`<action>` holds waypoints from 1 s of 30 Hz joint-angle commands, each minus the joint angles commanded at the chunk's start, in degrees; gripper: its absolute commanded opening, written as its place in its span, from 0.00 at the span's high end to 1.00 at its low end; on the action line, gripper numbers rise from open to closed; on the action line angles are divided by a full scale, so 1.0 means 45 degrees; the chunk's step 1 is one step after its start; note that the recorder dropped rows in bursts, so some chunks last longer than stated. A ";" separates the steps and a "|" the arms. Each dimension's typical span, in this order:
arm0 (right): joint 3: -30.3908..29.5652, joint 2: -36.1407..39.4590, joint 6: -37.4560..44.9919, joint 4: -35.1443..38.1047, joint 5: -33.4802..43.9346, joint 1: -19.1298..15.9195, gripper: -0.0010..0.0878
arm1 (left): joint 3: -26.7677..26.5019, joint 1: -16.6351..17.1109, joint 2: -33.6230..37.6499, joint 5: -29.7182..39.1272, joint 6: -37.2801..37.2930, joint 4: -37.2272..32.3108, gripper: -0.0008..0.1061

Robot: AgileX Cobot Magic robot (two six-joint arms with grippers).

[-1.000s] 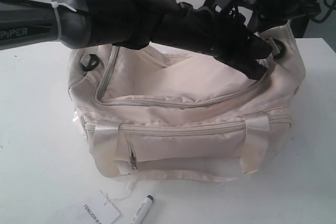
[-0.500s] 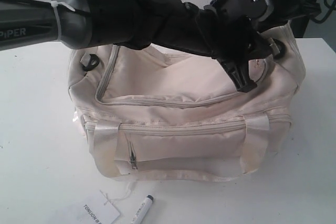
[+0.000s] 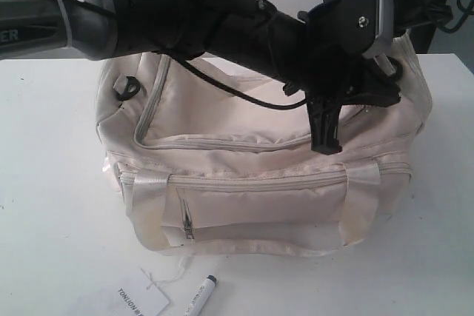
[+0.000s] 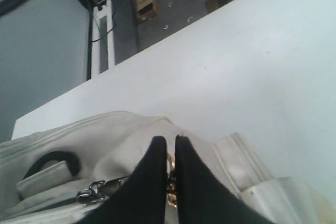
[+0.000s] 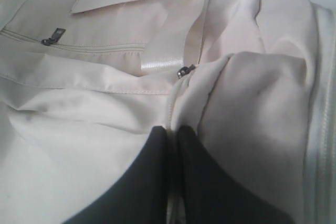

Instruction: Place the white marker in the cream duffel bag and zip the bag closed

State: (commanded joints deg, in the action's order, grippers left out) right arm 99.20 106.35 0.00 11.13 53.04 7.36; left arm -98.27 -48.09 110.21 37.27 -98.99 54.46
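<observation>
marker (image 3: 200, 295): lies on the table (image 3: 52, 183) in front of the bag (image 3: 259, 205), dark cap toward the bag, just beside the tag (image 3: 141, 301). nothing touches it, and it is well apart from both grippers.
bag: sits mid-table, soft and slumped, front pocket facing the exterior camera. both arms crowd over its end at the right of that view.
top zip (image 3: 222, 144): the front curve that shows looks closed. the arms hide the far part, so i cannot tell for its whole length.
left gripper (image 4: 170, 141): narrowed to a thin slit at the bag's end, with the gold keyring (image 4: 170, 182) showing in the slit. it looks pinched on it.
right gripper (image 5: 171, 129): fingers pressed together on the zip seam on the bag's top, a strip of cream cloth between them. the zip pull (image 5: 186, 70) lies just beyond the tips, outside the grip.
step in hand: by my reading, work on the bag's mouth, with one arm steadying the end and the other at the zip.
done: nothing of the task proper. the marker is outside the bag.
left: get the mouth open, free a gripper, fetch the marker from the table, drop it in, run the zip shut.
watch: the tag lies close to the marker and could be caught with it.
</observation>
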 joint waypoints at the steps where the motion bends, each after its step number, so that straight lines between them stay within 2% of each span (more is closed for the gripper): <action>1: 0.0000 0.0000 0.0000 0.0000 0.0000 0.0000 0.99 | 0.0000 0.0000 0.0000 0.0031 0.0264 -0.0313 0.99; 4: 0.0000 0.0000 0.0000 0.0000 0.0000 0.0000 0.99 | 0.0000 0.0000 0.0000 0.0064 0.1093 -0.1321 0.99; 9: 0.0000 0.0000 0.0000 0.0000 0.0000 0.0000 0.99 | 0.0000 0.0000 0.0000 0.0215 0.1579 -0.1319 0.99; 16: 0.0000 0.0000 0.0000 0.0000 -0.0124 0.0000 0.99 | 0.0000 0.0000 0.0000 0.0985 0.4655 -0.1373 0.99; 22: 0.0000 0.0000 0.0000 0.0000 -0.0174 0.0000 0.99 | 0.0000 0.0000 0.0000 0.2394 0.6248 -0.1684 0.99; 30: 0.0000 0.0000 0.0000 0.0000 -0.0174 0.0000 0.99 | 0.0000 0.0000 0.0000 0.3064 0.8430 -0.2809 0.99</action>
State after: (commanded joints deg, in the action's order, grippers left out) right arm 99.20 106.35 0.00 11.13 52.26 7.36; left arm -98.27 -48.09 110.21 51.06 -61.06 41.82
